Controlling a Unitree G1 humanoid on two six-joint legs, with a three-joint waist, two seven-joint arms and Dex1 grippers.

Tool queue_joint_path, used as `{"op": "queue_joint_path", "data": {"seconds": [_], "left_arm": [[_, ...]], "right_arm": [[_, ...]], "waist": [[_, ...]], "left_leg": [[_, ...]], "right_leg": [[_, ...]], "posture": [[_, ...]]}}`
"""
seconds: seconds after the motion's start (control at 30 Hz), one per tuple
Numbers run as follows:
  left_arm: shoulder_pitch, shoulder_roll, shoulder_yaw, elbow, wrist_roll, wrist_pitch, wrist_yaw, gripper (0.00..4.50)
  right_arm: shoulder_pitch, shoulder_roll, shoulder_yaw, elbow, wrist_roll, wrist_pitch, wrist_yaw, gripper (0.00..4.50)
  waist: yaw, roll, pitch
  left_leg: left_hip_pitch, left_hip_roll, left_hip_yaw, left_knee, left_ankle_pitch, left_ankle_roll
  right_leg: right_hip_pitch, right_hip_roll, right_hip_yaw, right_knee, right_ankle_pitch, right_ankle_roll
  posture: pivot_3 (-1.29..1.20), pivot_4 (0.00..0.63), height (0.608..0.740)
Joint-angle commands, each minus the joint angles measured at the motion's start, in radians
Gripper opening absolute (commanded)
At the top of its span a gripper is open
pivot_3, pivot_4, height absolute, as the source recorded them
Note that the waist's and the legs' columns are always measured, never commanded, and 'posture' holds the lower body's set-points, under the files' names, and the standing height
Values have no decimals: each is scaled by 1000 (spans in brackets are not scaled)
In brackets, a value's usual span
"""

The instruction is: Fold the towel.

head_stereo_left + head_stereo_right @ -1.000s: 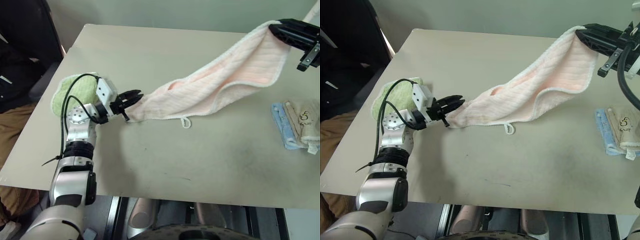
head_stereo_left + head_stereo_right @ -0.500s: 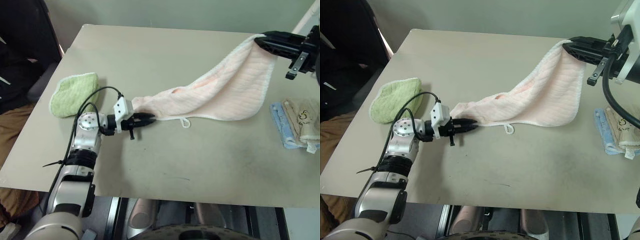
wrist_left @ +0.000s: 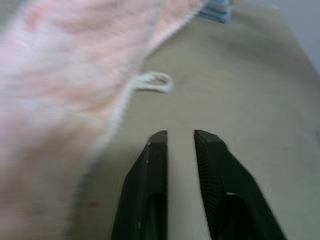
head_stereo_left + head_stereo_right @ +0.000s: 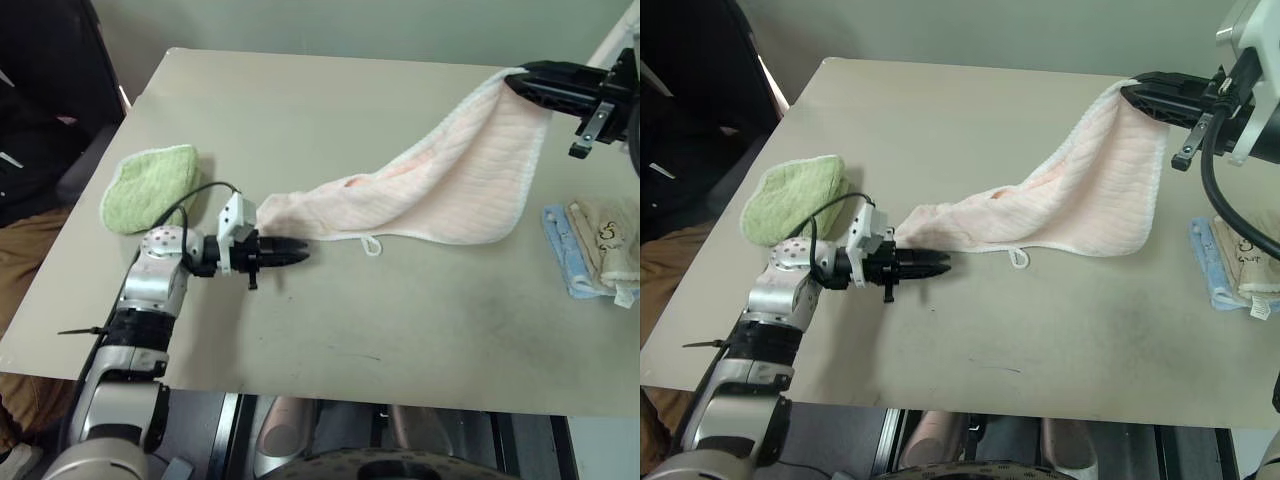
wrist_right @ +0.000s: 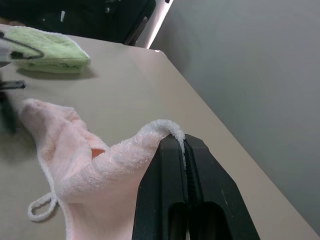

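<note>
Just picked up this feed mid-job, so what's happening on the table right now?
The right gripper is shut on one corner of the pink towel and holds it up, so the cloth drapes down to the table. The left gripper lies low beside the towel's other end, fingers slightly apart with nothing between them. No fold is made yet. A folded green towel lies on the robot's left, and blue and beige cloths on its right.

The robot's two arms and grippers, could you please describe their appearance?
The left arm is silver metal with black joints, a looping black cable and a white block behind the black-fingered left gripper. The right gripper is black too, with a thick black cable behind it.
</note>
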Motion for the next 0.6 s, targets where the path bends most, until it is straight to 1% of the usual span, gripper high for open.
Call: {"op": "queue_joint_path", "data": {"seconds": [0.03, 0.07, 0.13, 0.23, 0.33, 0.43, 0.53, 0.6], "left_arm": [[-99, 10, 47, 166, 82, -227, 98, 2369], [-145, 1, 55, 246, 119, -307, 176, 2757], [-224, -19, 69, 370, 160, -432, 273, 3501], [-296, -48, 85, 477, 170, -530, 314, 4475], [-338, -63, 58, 554, 222, -623, 340, 4475], [-357, -73, 27, 610, 274, -702, 348, 4475], [-354, -60, -15, 643, 338, -793, 349, 4475], [-358, -54, -19, 661, 352, -821, 359, 4475]], "right_arm": [[-22, -9, -15, -24, 3, -16, 7, 0], [-24, -9, -14, -25, 5, -17, 8, 0], [-28, -8, -13, -26, 5, -18, 8, 0], [-31, -7, -11, -27, 6, -18, 9, 0], [-33, -6, -10, -28, 6, -18, 6, 0], [-28, -9, -11, -32, 0, -17, 2, 0], [-10, -19, -15, -39, -10, -19, 0, 0], [1, -22, -21, -44, -12, -20, -1, 0]], "waist": [[0, 0, 0], [0, 0, 0], [2, 0, 0], [2, 0, 0], [2, 0, 0], [1, 0, 0], [1, 0, 0], [1, 0, 0]], "left_leg": [[0, 0, 0, 0, 0, 0], [0, 0, 0, 0, 0, 0], [0, 0, 0, 0, 0, 0], [-1, -1, 0, 0, 0, 1], [-1, -1, 1, 0, -1, 2], [-1, -1, 1, 0, -1, 2], [-1, -1, 1, 0, -1, 2], [-1, -1, 1, 0, -1, 2]], "right_leg": [[0, 0, 0, 0, 0, 0], [0, 0, 0, 0, 0, 0], [0, 0, 0, 0, 0, 1], [0, -1, 0, -1, 1, 3], [0, -1, 0, -1, 3, 7], [0, -1, 0, -1, 2, 8], [0, -1, 0, -1, 2, 9], [0, -1, 0, -1, 2, 9]], "posture": [[0, 150, 740], [0, 150, 740], [0, 150, 740], [0, 150, 740], [0, 150, 740], [0, 150, 740], [0, 150, 740], [0, 150, 740]]}}
